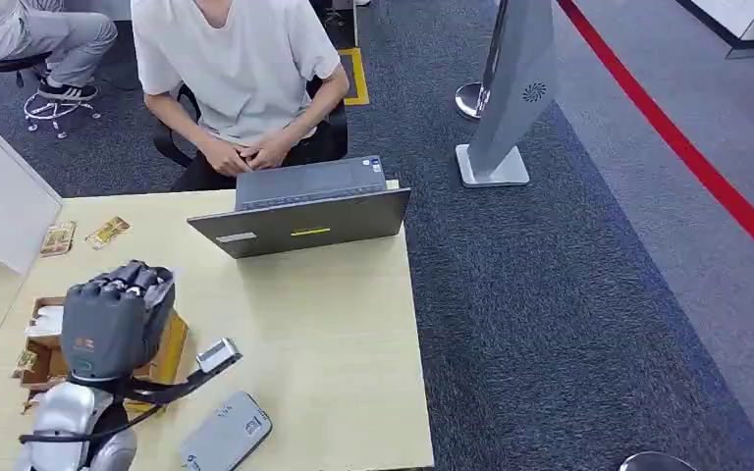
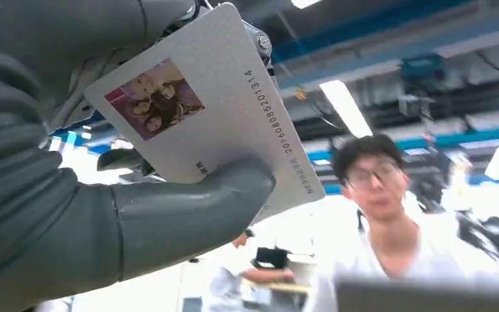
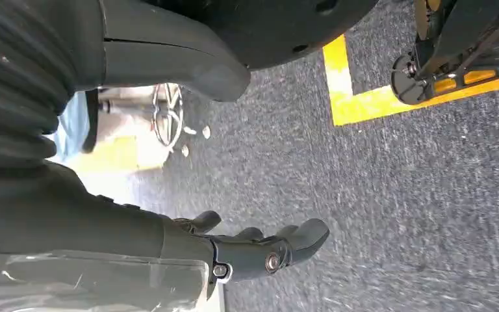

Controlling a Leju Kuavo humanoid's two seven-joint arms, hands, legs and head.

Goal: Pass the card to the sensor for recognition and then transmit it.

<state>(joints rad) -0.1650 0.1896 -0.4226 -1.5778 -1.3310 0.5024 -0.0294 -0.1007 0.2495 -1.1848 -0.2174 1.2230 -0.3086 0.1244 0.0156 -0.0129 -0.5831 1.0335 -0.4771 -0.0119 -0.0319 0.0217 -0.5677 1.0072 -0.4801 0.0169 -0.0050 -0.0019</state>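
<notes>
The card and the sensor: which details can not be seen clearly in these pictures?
- Card: in the left wrist view the thumb of the left hand covers its lower edge; the small print is unreadable.
- Head view: the left hand hides the card.
- Sensor: cannot tell whether the grey device, cut by the picture edge, is it.
- Person: blurred.

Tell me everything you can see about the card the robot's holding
The card is a flat white rectangle, plastic by its look, with a small colour photo at one corner and a printed number along one long edge. It is tilted, held up in the left hand, whose thick grey thumb presses across its lower part.
</notes>
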